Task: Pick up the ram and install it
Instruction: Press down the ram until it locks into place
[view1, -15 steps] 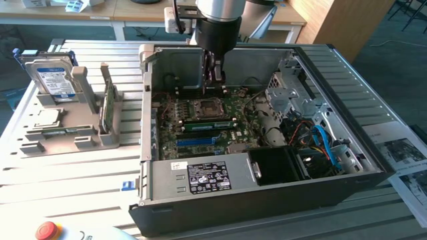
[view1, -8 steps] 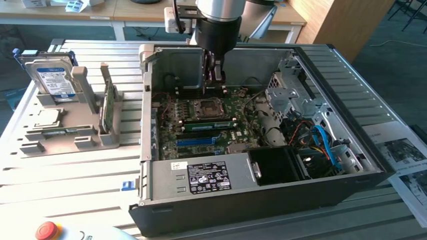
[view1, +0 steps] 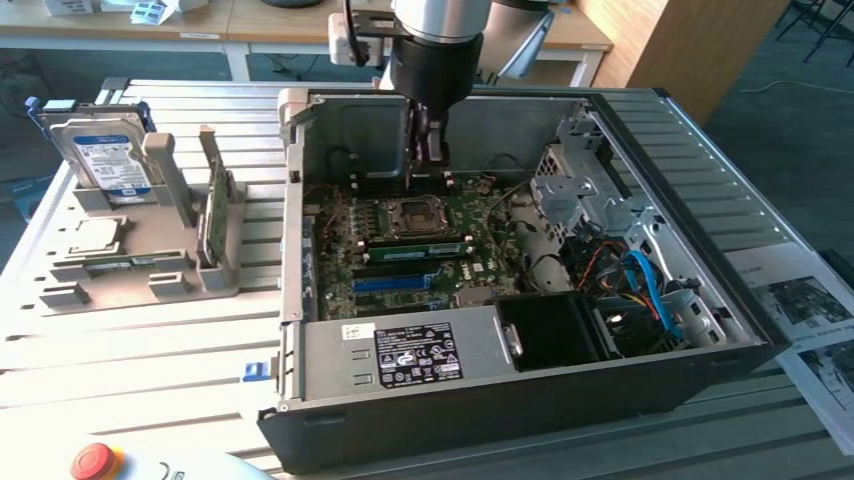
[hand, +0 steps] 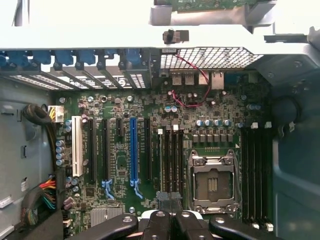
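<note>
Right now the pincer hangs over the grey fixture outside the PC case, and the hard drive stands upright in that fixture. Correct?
Not quite. The exterior view shows the pincer inside the open PC case, above the motherboard, not over the grey fixture. The hard drive does stand upright in that fixture.

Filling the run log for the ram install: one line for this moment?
gripper inside open computer case | above motherboard by CPU socket | hold: nothing

I'm working in a lab: a slotted metal workbench (view1: 147, 340) beneath my tool, office desks (view1: 200, 35) behind it.
</note>
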